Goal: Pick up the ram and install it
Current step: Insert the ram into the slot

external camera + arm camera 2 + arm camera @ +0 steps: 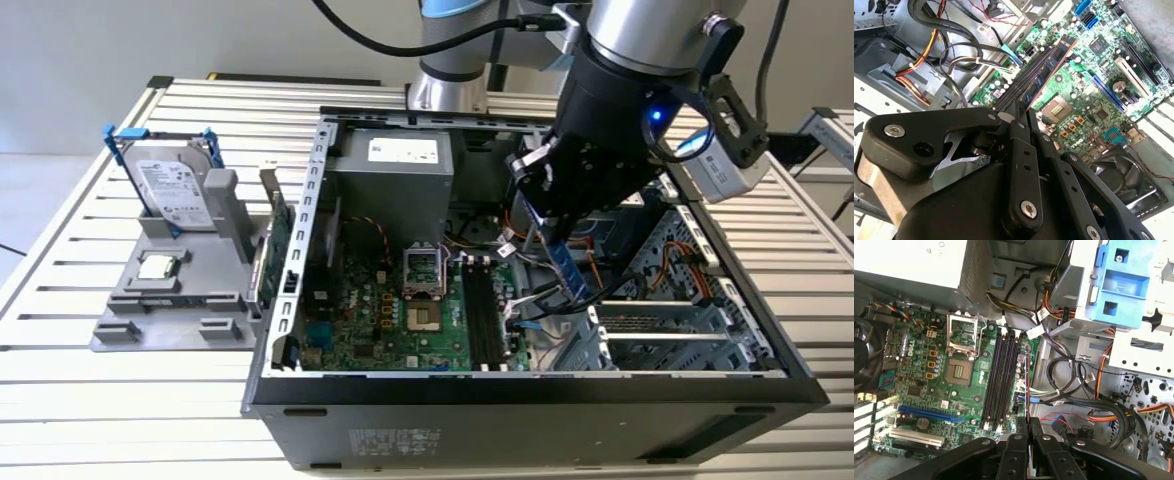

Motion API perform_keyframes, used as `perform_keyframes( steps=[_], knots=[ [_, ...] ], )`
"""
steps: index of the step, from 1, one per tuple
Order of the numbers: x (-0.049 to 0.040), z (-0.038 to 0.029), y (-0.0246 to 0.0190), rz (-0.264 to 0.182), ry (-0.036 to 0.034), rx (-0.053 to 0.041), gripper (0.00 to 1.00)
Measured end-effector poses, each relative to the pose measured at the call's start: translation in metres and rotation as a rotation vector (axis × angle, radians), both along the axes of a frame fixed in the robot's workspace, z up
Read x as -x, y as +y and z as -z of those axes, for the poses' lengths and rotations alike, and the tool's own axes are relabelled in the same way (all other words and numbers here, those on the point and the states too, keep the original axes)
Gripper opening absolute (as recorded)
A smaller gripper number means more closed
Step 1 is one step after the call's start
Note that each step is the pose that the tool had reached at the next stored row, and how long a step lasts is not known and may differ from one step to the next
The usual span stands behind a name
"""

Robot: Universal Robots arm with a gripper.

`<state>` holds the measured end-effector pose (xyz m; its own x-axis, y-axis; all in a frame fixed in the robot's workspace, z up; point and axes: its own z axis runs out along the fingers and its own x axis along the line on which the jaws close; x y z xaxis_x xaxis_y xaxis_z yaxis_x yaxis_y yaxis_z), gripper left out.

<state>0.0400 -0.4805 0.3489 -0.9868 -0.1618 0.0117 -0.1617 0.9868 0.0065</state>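
Observation:
My gripper hangs inside the open computer case, shut on the ram, a narrow blue stick that points down from the fingers. In the second wrist view the ram runs out from the gripper at a slant above the black memory slots. The first wrist view shows the ram edge-on as a thin line beside the slots, just off their side, with the gripper behind it. In the exterior view the slots lie left of and below the stick.
Bundles of cables lie next to the slots, and a drive cage with a blue bracket stands beyond them. The CPU socket and power supply are on the other side. A grey tray outside holds a hard drive.

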Motion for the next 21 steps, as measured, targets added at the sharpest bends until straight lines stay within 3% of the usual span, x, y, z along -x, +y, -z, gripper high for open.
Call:
perform_keyframes(
  steps=[7,16,21],
  knots=[
    [0.0000,0.0003,0.0000,0.025,0.0014,-0.0123,0.00],
    [0.0002,0.0030,0.0000,0.094,0.0022,-0.0127,0.00],
    [0.0002,0.0037,0.0000,0.096,0.0028,-0.0129,0.00]
  ],
)
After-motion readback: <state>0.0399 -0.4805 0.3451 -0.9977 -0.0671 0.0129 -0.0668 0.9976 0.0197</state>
